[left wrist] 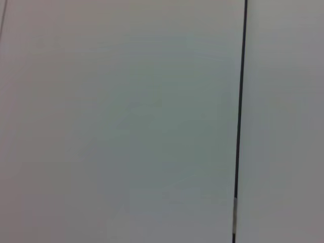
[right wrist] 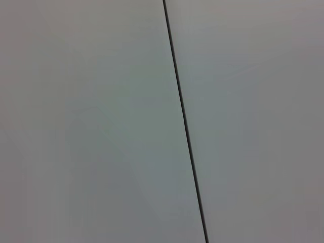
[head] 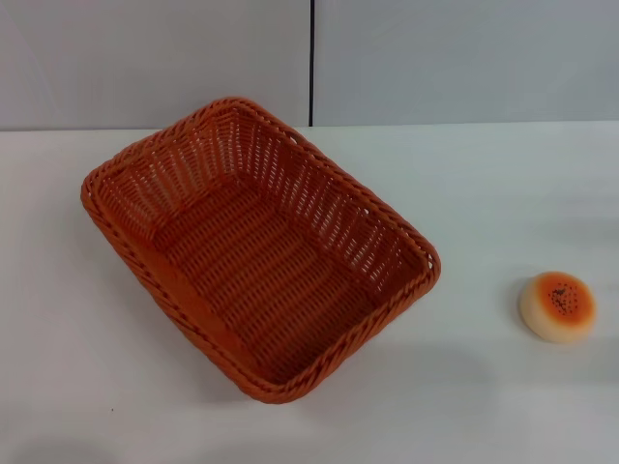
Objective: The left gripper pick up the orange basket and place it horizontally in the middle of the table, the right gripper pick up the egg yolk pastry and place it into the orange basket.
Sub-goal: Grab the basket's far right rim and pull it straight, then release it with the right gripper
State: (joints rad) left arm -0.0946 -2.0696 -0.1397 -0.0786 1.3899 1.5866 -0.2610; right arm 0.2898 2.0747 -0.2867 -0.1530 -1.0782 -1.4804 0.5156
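Grey wall panels [head: 155,58], split by a thin dark vertical seam [head: 311,58], back a plain white table [head: 484,193] that fills your head view.

Largest on it is the orange basket [head: 259,246], sitting left of centre with its open mouth up and nothing inside. Its long axis runs on a diagonal, from the far left corner toward the near right corner, so it is not yet lying horizontally across the table. You would judge that the first move must both turn it square and shift it a little toward the middle.

Much smaller, the egg yolk pastry [head: 557,306] rests on the table well apart from the basket, out near the right edge of your view, speckled top facing up.

Neither the left gripper nor the right gripper shows in any view; both wrist cameras see only the grey wall and its seam, so you cannot tell how their fingers stand. By layout, the basket lies on your left arm's side and the pastry on your right arm's side, matching the assigned roles.
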